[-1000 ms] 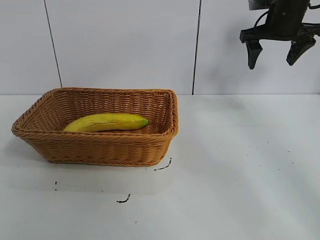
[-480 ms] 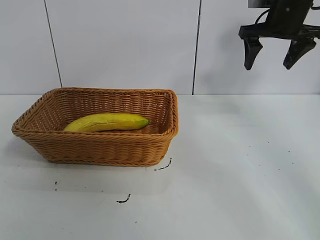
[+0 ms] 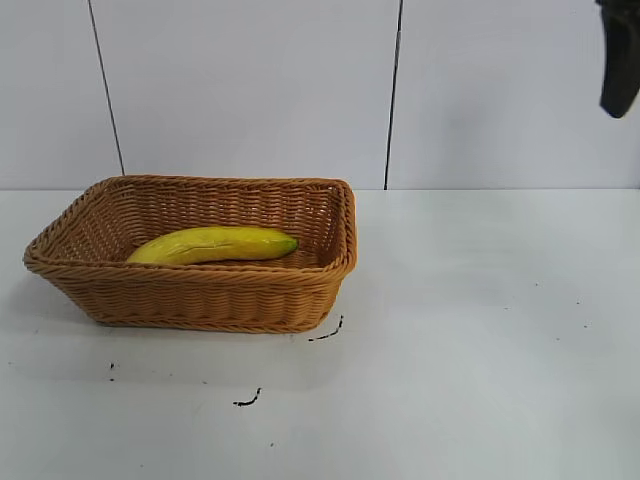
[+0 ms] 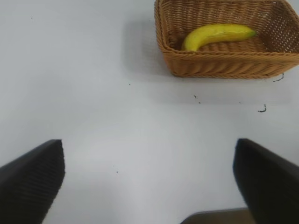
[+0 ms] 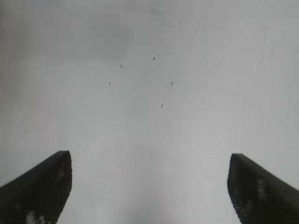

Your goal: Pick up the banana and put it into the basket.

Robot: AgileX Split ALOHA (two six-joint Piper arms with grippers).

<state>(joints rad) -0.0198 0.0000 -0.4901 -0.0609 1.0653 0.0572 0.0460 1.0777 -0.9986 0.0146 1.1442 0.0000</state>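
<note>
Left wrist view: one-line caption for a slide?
Banana lying in the basket on the white table, seen past the open, empty left gripper.

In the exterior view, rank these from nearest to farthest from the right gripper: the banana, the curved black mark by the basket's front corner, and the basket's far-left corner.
1. Curved black mark, on the table beside the basket.
2. Banana, lying inside the basket.
3. Basket's far-left corner, farthest.

The right gripper sits high at the view's right edge.

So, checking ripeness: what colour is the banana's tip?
Greenish on a yellow banana, clearest in the exterior view.
</note>
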